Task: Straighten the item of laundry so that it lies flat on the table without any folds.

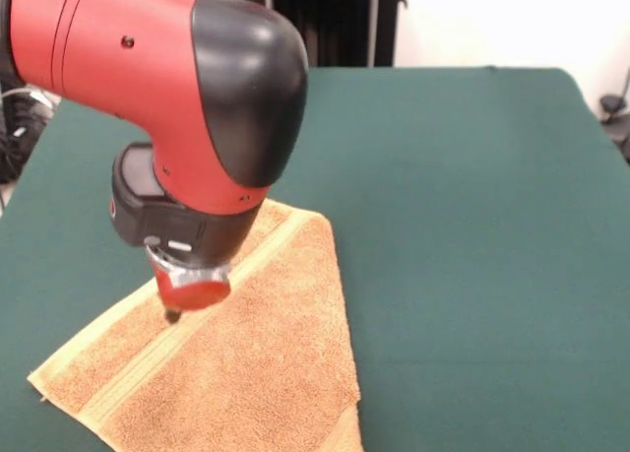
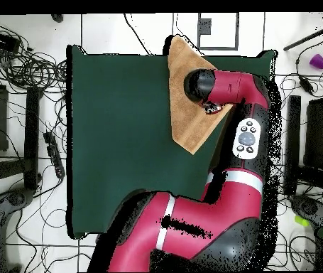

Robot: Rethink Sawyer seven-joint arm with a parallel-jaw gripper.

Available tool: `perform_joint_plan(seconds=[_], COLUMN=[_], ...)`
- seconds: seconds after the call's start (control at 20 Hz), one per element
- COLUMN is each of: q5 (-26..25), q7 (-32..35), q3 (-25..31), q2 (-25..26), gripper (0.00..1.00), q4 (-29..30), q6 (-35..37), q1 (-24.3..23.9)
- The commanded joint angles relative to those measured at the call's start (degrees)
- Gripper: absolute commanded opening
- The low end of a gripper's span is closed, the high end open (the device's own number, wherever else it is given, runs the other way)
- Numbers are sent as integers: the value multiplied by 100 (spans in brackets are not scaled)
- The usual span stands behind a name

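Near the front edge of the dark green worktop, the orange-yellow towel lay in a roughly triangular, wedge-like outline rather than as a rectangle, which suggested that part of it was doubled over on itself. One pale woven band ran diagonally across it from the lower left toward the upper point; a second pale strip showed at the lower right corner. In the overhead view the towel sat against one long edge of the worktop, its broad end at or just over that edge and its point directed inward, with most of the felt surface bare.

The red and black arm descended over the towel's upper left portion, and the gripper hung low over the diagonal band, still well clear of the cloth. Whether the fingers were spread or pressed together could not be told, since only a small dark tip showed beneath the red wrist cap. The placement over the band, near the presumed fold line, was consistent with an attempt to take hold of the upper layer and draw it outward. The towel was judged not yet flat.
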Motion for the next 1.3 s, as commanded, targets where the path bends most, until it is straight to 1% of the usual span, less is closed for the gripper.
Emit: perform_joint_plan(seconds=[0.05,0.1,0.2,0.25,0.35,0.45,0.5,0.65,0.7,0.75,0.9,1.05,1.25,1.3], q5=[146,232,404,354,309,435,450,847,947,978,1057,1192,1208,1162], q7=[2918,3084,3292,3477,4293,4859,5064,5535,5660,5743,5693,5801,6193,6352], q3=[-125,-81,124,72,-198,-123,-99,145,200,237,523,764,715,558], q2=[-65,-140,-224,-270,-237,-283,-241,-5,107,138,53,122,306,405], gripper=[0,0,0,0,0,0,0,0,0,0,0,0,0,0], q4=[1370,1533,1778,1873,1915,2164,2160,1968,1819,1793,2006,2010,1787,1579], q6=[755,652,206,-13,-89,-525,-771,-591,-480,-542,-987,-1078,-931,-694], q1=[291,271,188,252,462,533,582,511,493,497,379,256,324,418])
